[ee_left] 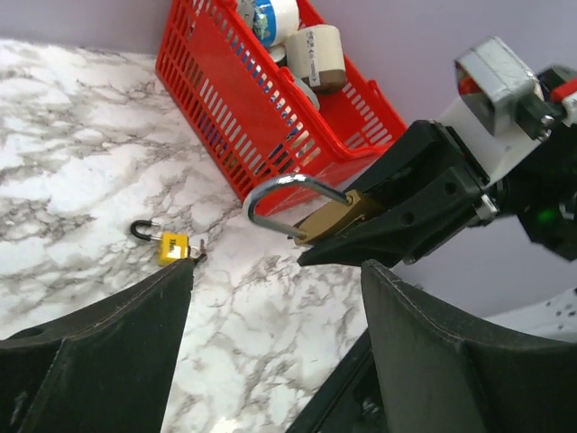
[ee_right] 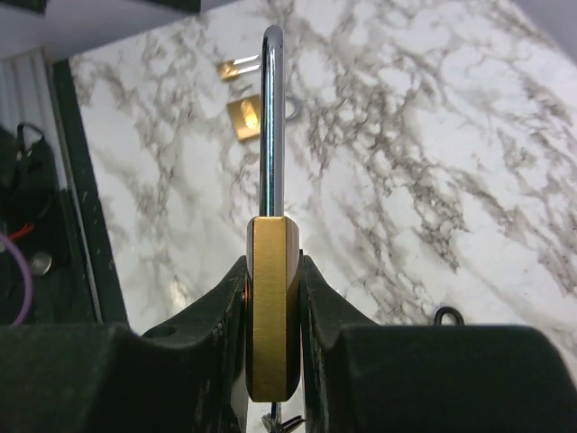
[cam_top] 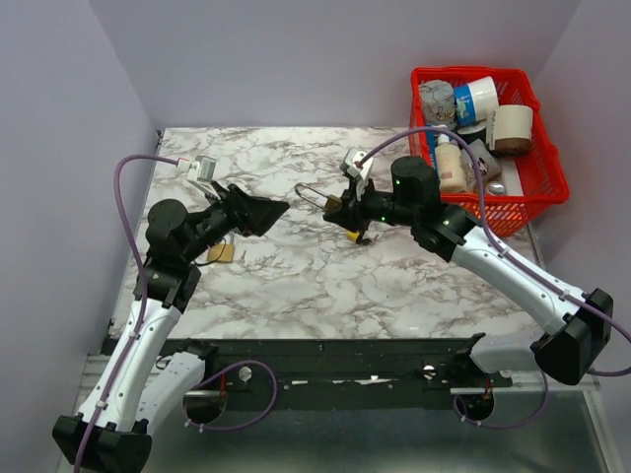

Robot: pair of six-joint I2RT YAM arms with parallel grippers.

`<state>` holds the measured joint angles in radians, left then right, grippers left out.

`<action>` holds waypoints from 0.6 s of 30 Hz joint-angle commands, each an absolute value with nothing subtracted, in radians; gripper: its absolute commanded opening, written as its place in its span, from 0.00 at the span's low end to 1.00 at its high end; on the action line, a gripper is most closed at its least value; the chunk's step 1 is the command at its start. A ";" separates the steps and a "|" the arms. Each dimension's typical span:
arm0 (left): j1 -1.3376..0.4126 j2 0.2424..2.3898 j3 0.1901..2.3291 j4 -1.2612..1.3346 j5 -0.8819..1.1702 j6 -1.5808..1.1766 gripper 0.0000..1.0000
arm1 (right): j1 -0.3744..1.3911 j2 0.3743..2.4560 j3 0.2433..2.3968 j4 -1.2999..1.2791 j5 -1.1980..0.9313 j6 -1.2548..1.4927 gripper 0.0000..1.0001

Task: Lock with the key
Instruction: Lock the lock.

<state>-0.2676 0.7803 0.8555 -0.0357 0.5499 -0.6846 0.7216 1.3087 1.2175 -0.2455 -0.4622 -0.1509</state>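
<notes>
Over the middle of the surface (cam_top: 296, 286), held clear of the marble: brass padlock (ee_left: 329, 216), body clamped edge-on between the jaws of the right gripper (cam_top: 340, 205). Silver shackle (ee_left: 287, 191) pointing toward the left edge and the opposite arm. Shackle legs seen meeting the top of the body; latched or not, cannot tell. Keyhole end of the body buried between the jaws, not inspectable.

Facing it from the left edge side: left gripper (ee_left: 278, 271), jaws spread apart, gripping nothing, tips aimed at the shackle and close to it but not in contact.

On the surface beneath the right gripper: small yellow padlock (ee_left: 167, 245) with a black shackle, lying flat. Small metal piece touching its body, too small to identify.

Near the left edge, beside the left arm: two brass pieces (ee_right: 243, 117), lying just apart, one with a ring attached. Key or lock, cannot tell from any view.

At the far right corner: red basket (cam_top: 537, 168), filled with bottles and rolls, well apart from both padlocks.

No key positively identified in any view.
</notes>
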 commanded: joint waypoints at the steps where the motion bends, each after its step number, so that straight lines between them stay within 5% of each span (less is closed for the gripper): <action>1: -0.262 0.810 0.789 0.149 0.465 -1.055 0.89 | 0.755 1.347 1.262 0.035 -0.289 -0.008 0.01; 4: -0.262 0.853 0.767 0.207 0.436 -1.167 0.99 | 0.779 1.379 1.273 0.077 -0.265 0.032 0.01; 18: -0.311 0.953 0.770 0.246 0.314 -1.298 0.94 | 0.870 1.451 1.312 0.121 -0.166 0.011 0.01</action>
<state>-0.3080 0.9421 0.7704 0.2485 0.3740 -1.2476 0.8494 1.4536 1.2579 -0.0158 -0.2188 0.0101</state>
